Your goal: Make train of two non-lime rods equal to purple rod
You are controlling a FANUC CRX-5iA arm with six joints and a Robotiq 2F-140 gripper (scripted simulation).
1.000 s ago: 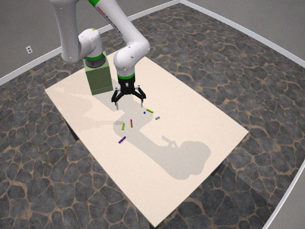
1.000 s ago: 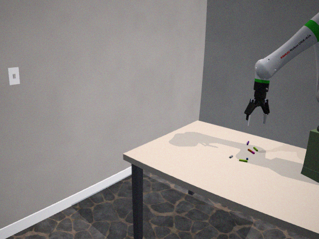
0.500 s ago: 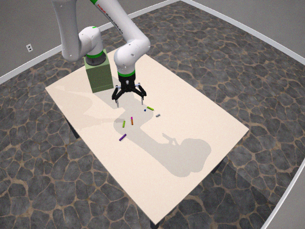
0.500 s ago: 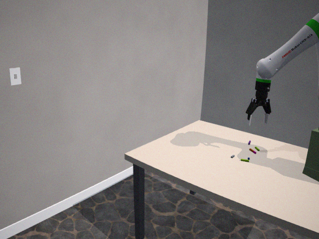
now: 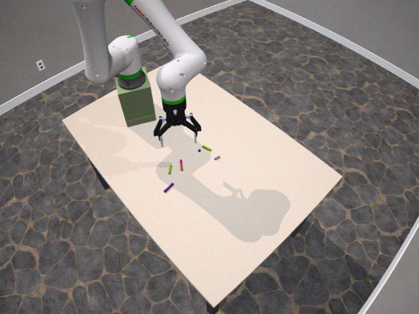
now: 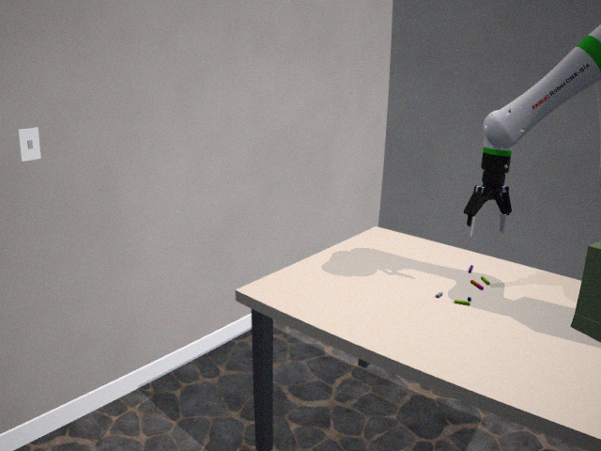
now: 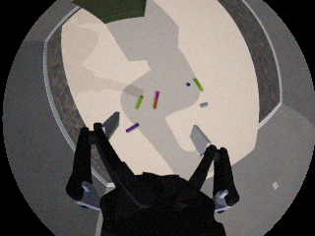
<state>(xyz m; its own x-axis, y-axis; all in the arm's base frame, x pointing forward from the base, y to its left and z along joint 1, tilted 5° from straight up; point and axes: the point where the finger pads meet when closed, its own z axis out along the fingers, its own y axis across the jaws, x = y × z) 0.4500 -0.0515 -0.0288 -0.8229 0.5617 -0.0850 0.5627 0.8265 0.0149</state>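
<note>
step in hand, by my read: train looks built, so it's the last bit, checking + keeping the arm off. the orange rod (image 5: 181, 167) (image 6: 475, 283) (image 7: 156, 103) and magenta rod (image 5: 181, 161) (image 6: 480, 287) (image 7: 157, 93) lie flat end to end, approx 1 line, no gap i can make out; 4 + 2 = 6, matching the purple rod (image 5: 168, 188) (image 6: 470, 269) (image 7: 132, 128). mm-level fit can't be told from here. they're on the bench (image 5: 270, 152) (image 6: 339, 310) (image 7: 226, 74), nearer its base-side edge than the far corner by the shadow's end. purple lies apart, toward the bench's long left edge in the top view; 1 lime rod (image 5: 170, 169) (image 6: 485, 280) (image 7: 140, 102) is beside the train w/ a visible gap, prob. ok but the 1 to watch. the other 3, i.e. 2nd lime rod (image 5: 206, 148) (image 6: 462, 302) (image 7: 198, 85), blue rod (image 5: 199, 150) (image 6: 469, 299) (image 7: 188, 85) & grey rod (image 5: 217, 157) (image 6: 439, 295) (image 7: 204, 104), sit well apart, toward the opposite long edge. next move: no grasp needed imo, just stay high or back off w/o dipping, let rods lie still. pose: arm (image 5: 182, 67) (image 6: 543, 97) reaches out & bends down at the wrist; claw (image 5: 178, 140) (image 6: 486, 233) (image 7: 156, 125) points down, well above the bench, fingers wide apart, nothing between.
</note>
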